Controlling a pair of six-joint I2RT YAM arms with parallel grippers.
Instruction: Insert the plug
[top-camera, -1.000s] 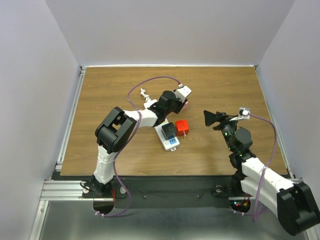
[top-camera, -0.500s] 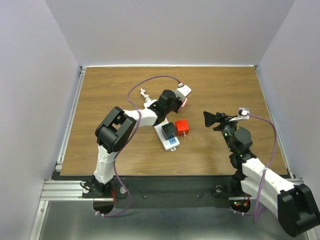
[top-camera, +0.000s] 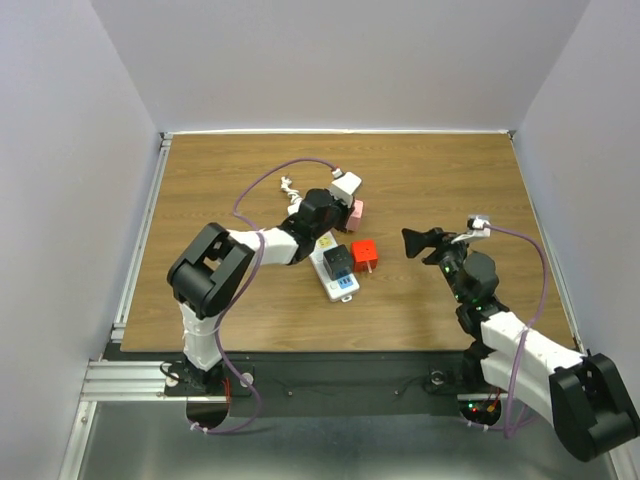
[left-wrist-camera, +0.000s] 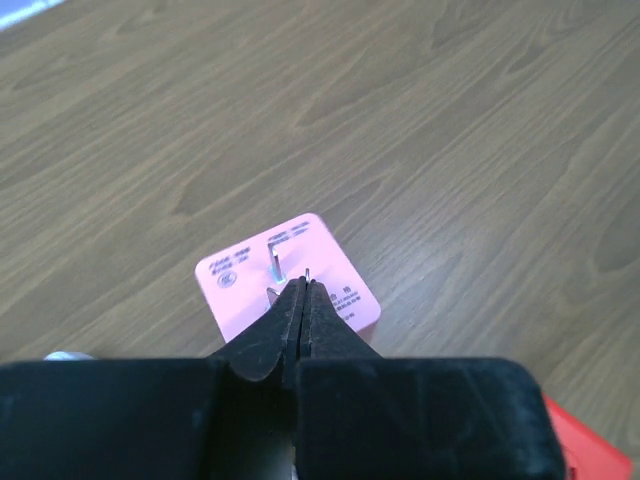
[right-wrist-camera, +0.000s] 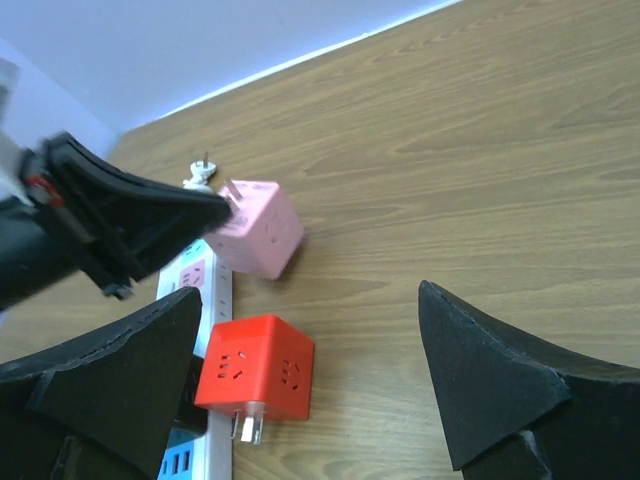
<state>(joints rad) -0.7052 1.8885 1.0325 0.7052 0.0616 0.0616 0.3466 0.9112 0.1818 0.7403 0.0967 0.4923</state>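
The left gripper (left-wrist-camera: 303, 290) is seen clenched, its two fingers pressed flat together on one metal prong of the pink cube plug (left-wrist-camera: 250, 285). The other prong (left-wrist-camera: 272, 262) is left standing free just beside the fingertips. The pink cube plug is held tilted, prong face turned up toward the left wrist camera, low over the wooden table (top-camera: 450, 170) and just right of the far half of the white power strip (top-camera: 327, 277). Whether its lower corner is touching the wood cannot be told.

The right gripper (right-wrist-camera: 307, 295) is held released, its fingers spread wide with nothing between them, and is kept well apart from the strip on the right side of the table. The red cube plug (right-wrist-camera: 255, 370) is laid on the table just beside the strip, with its prongs pointed toward the near edge of the table. A black cube adapter (top-camera: 337, 260) is seated on top of the strip, near the pink cube plug but apart from it
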